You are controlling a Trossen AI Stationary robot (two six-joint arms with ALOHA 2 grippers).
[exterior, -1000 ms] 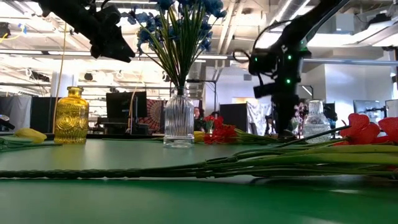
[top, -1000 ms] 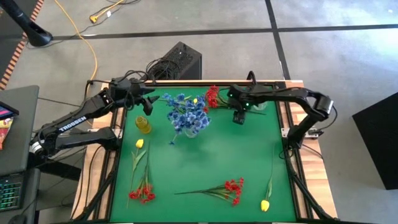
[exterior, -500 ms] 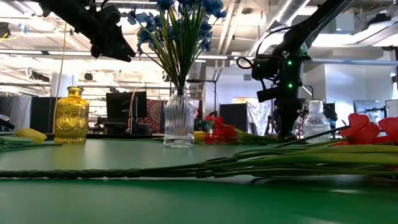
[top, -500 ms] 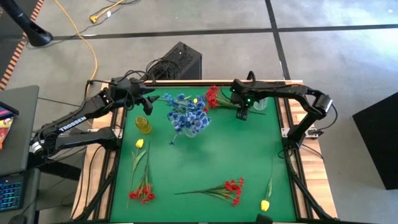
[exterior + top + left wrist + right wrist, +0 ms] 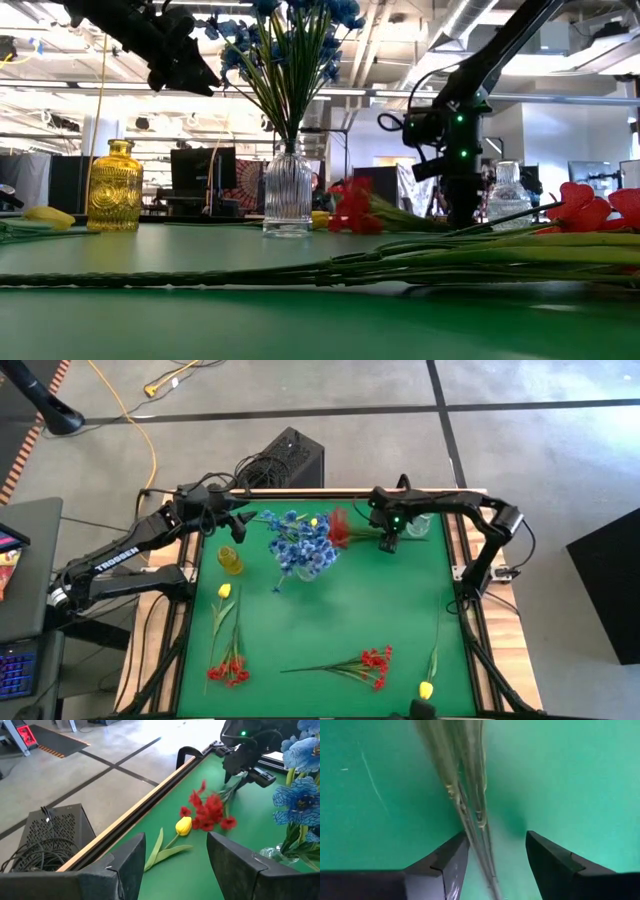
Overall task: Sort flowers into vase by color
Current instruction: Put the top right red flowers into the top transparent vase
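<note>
A red flower sprig [image 5: 335, 525] lies at the table's far side, its stems [image 5: 470, 815] running toward the right. My right gripper [image 5: 388, 543] points down over those stems, open, one finger on each side of them. A clear ribbed vase [image 5: 288, 190] holds the blue flowers [image 5: 303, 545]. A yellow vase [image 5: 230, 560] stands at the far left and a second clear vase [image 5: 418, 525] at the far right. My left gripper [image 5: 238, 520] hangs open above the far left corner, holding nothing. My right gripper comes from above, pointing down, with its fingers across the red sprig's stems [image 5: 476, 822], well away from the blooms. The stems lie against the inner side of one finger [image 5: 456, 855]; the gap to the other stays wide. The bloom end [image 5: 350, 205] stands raised off the table.
A yellow bud [image 5: 183, 826] lies by the far edge near the red blooms. Toward the near edge lie a yellow flower [image 5: 224, 591], a red sprig [image 5: 228, 672], another red sprig [image 5: 375, 662] and a yellow flower [image 5: 426, 688]. The green middle is bare.
My right gripper has moved a little toward the table's far right and sunk onto the red sprig's stems. The sprig's bloom end has swung up off the table and shifted slightly toward the blue flowers, while its stem end stayed under the gripper.
</note>
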